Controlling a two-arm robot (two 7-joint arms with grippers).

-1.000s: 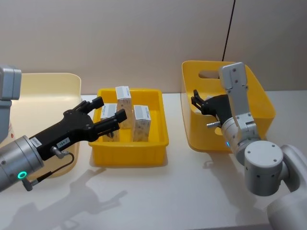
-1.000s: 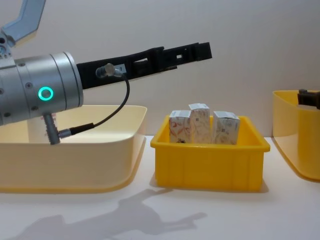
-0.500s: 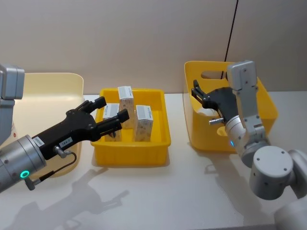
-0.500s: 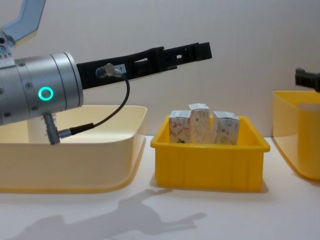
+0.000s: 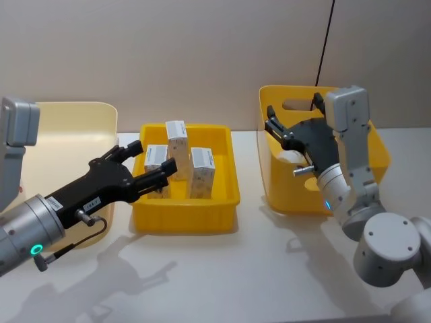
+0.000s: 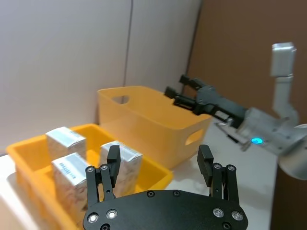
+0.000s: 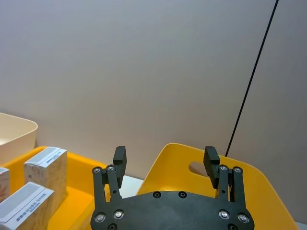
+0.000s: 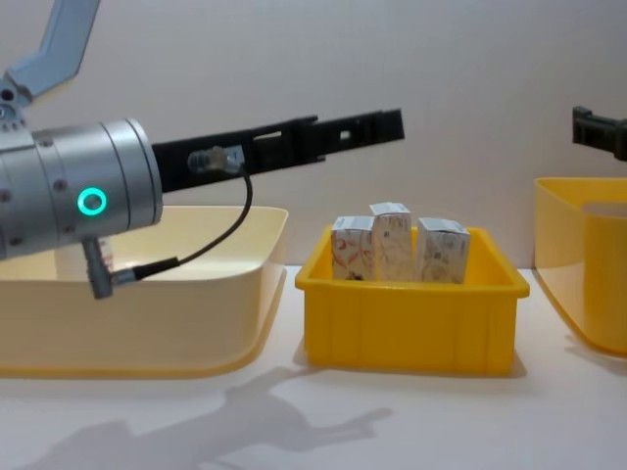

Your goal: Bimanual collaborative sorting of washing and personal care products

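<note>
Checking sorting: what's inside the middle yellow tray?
Three upright white cartons with orange-red print; the open left gripper partly covers one. What lies under them in the tray is hidden.

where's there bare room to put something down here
Widest bare patch: the table in front of the tray and the right bin. A narrower strip lies between those two. Crowded: the tray, where three cartons stand under the open left hand; the open right hand hovers over the right bin's left wall.

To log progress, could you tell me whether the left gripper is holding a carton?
No, the left gripper is open and empty; the cartons stand in the yellow tray.
</note>
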